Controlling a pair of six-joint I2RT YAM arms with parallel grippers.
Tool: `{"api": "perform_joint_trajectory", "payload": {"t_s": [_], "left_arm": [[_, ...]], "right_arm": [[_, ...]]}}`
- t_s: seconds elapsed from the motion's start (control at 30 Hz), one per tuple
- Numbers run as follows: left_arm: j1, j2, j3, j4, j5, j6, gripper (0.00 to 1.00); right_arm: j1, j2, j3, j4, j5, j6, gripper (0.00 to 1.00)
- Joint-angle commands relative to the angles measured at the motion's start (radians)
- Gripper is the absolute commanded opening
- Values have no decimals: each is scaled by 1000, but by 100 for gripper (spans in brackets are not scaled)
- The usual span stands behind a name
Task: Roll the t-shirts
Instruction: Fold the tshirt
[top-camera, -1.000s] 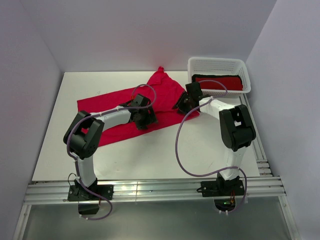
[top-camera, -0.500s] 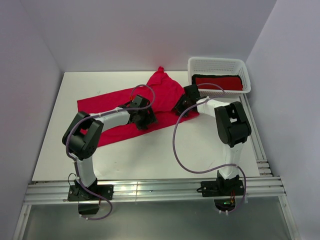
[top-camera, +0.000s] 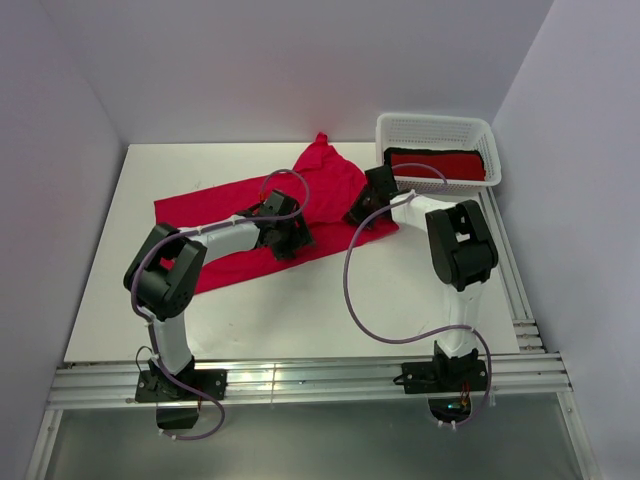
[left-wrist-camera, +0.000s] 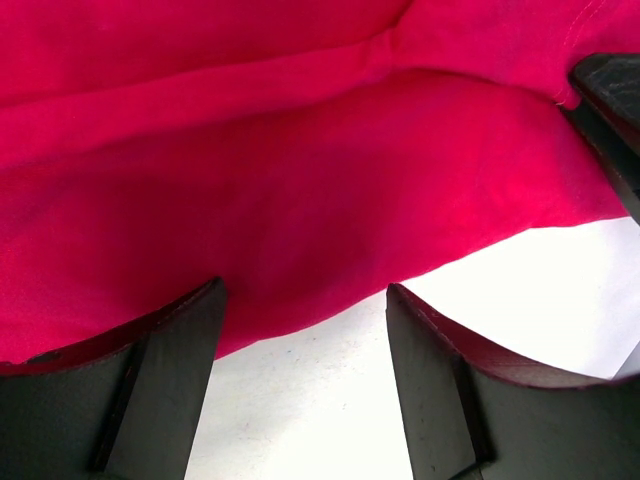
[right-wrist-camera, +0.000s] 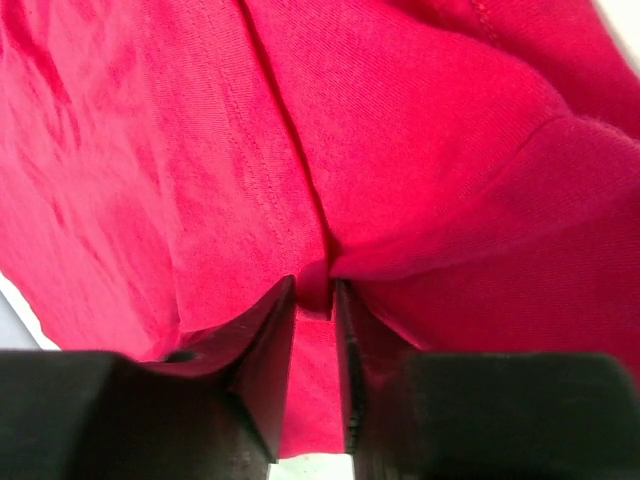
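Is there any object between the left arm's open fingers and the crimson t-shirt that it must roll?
Nothing visible does. The left gripper holds its fingers open at the near edge of the crimson t-shirt, with only the white table beside it. The right gripper pinches a fold of the same shirt.

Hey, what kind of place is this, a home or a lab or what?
Probably a robotics lab cell: plain panels enclose a white table, two arms are bolted to a metal rail, and a crimson t-shirt lies spread beside a basket.
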Motion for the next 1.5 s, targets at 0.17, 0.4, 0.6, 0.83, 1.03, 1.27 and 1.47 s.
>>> {"api": "perform_joint_trajectory", "payload": {"t_s": [0.17,0.4,0.6,0.83,1.03,1.27,1.47], "left_arm": [[-5,20,-27,-82,-28,10,72],[-5,30,-4,-98,-36,14,72],[-5,35,5,-101,-36,14,72],[-5,30,-4,-104,-38,11,72],[-8,37,2,-104,-38,5,72],[-6,38,-3,-102,-36,-3,72],[-9,35,-14,-99,-34,-12,72]], "right_arm": [[6,27,104,18,-16,27,0],[6,42,221,-94,-16,53,0],[10,116,273,-10,-74,87,0],[26,199,401,83,-148,54,0],[30,261,499,136,-231,41,0],[41,338,581,193,-330,18,0],[46,401,670,202,-436,-30,15]]}}
